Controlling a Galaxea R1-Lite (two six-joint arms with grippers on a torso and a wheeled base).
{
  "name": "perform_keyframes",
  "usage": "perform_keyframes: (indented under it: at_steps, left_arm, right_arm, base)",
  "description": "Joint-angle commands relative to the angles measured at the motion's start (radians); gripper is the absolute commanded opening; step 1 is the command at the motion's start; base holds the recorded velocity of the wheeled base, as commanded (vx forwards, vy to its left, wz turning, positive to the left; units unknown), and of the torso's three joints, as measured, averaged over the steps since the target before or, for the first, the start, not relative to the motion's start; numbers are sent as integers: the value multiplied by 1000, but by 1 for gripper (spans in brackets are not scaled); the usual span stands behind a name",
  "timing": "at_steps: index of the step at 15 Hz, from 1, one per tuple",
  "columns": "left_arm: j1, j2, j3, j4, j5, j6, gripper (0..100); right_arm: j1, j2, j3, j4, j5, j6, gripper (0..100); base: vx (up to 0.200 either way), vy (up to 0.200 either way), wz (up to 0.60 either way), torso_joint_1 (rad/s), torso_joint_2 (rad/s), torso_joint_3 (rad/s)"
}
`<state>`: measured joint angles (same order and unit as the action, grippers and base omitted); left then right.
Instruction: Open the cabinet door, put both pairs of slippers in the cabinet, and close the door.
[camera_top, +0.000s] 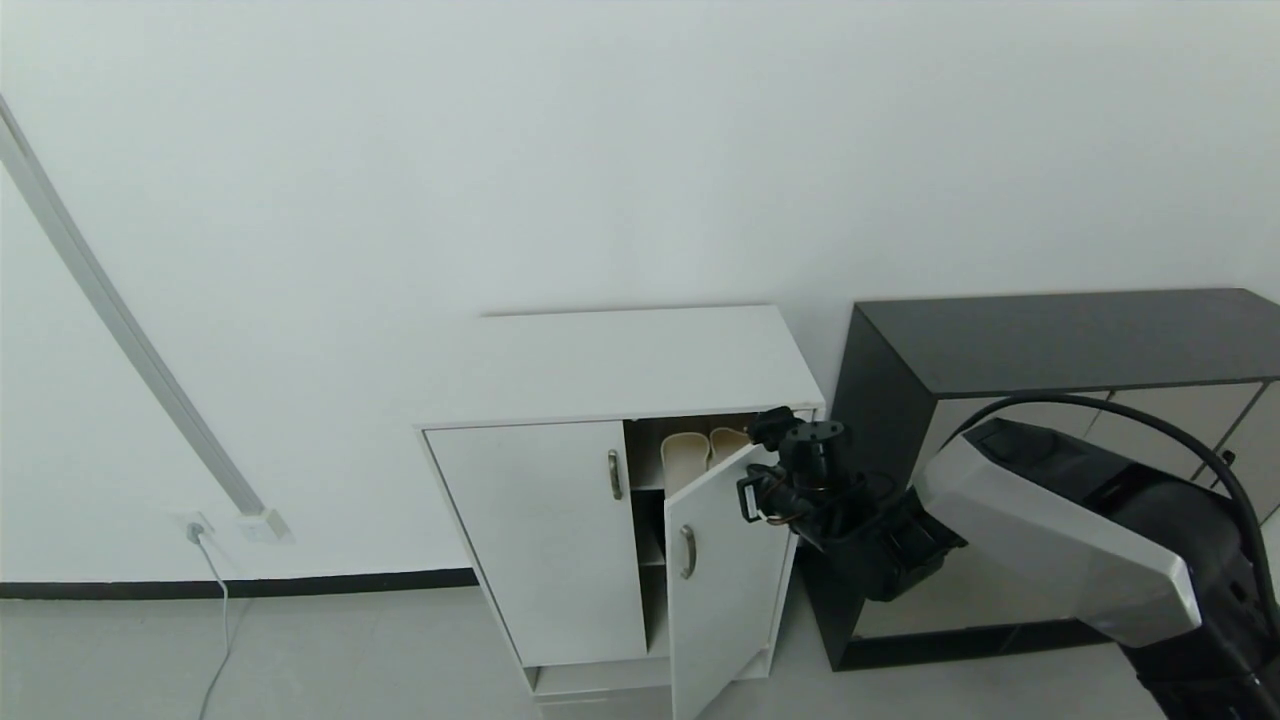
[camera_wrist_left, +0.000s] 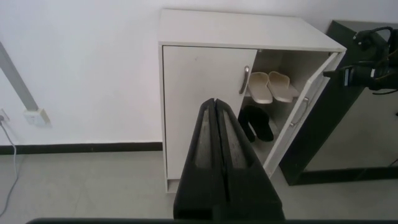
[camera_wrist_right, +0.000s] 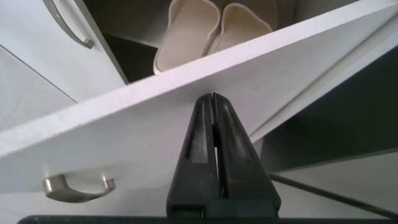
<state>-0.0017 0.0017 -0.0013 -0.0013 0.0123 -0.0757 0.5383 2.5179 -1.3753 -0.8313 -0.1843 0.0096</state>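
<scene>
Head view shows the white cabinet (camera_top: 640, 370) against the wall, its left door (camera_top: 540, 540) shut and its right door (camera_top: 725, 560) standing partly ajar; the beige slippers (camera_top: 700, 450) lie side by side on the upper shelf, and the left wrist view shows the black slippers (camera_wrist_left: 256, 122) on the shelf below; so both pairs look stowed, and closing the door is what I judge remains.

The right pincer (camera_wrist_right: 213, 99) is pressed together, holding nothing, its tips against the outer face of the right door near the top edge; the left pincer (camera_wrist_left: 214, 106) is likewise pressed together and empty, well apart from the cabinet.

The door is a stiff, flat panel that should swing lightly on its hinges; its painted face looks smooth and likely slippery, so a flat push near the free edge, far from the hinges, seems best; the curved metal handle (camera_top: 687, 552) offers a surer hold.

No brand or label can be read; a faint mark on the door face may be print, but it is too small to tell.
</scene>
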Motion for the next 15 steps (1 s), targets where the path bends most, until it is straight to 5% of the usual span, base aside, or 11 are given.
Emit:
perform_keyframes:
  at_steps: [1,15]
  left_arm:
    - [0,0,1,0,1,1,0]
    - [0,0,0,0,0,-1,0]
  right_arm:
    - [0,48,-53,-2,0,0,0]
    - [-31,203,-335,-14,-9,-2,0]
  base:
    - [0,0,0,0,0,0]
    - [0,0,0,0,0,0]
